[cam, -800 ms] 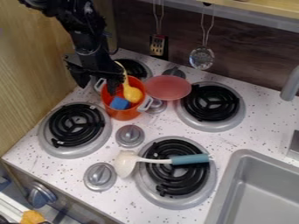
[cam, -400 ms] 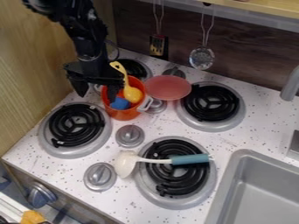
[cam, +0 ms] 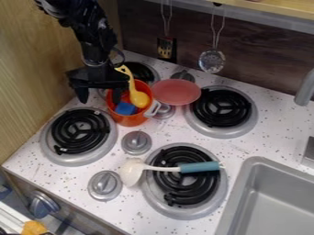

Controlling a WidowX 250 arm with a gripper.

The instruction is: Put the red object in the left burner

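Speckled white counter (cam: 245, 147) runs under the burners, with a wooden wall (cam: 27, 92) on the left and a dark backsplash (cam: 257, 55) across the top, where a spatula (cam: 165, 47) and a skimmer (cam: 212, 61) hang. At upper left the gripper (cam: 99, 97) points down at the red pot (cam: 129, 120), its jaws wide apart: one finger is outside the pot, to its left, the other at the opening by the near-left rim. Nothing is clenched between them (whether either one touches the pot, I cannot tell).

The pot is left of centre in the upper half, up and to the right of the left burner (cam: 78, 133). Inside are a yellow spoon (cam: 140, 99), its handle tilted up towards the gripper, and a blue block (cam: 126, 109). Just right of the pot is a pink plate (cam: 176, 92). Below centre, a ladle (cam: 199, 167) lies across the front burner (cam: 184, 193), and the grey sink (cam: 273, 206) fills the lower right corner.
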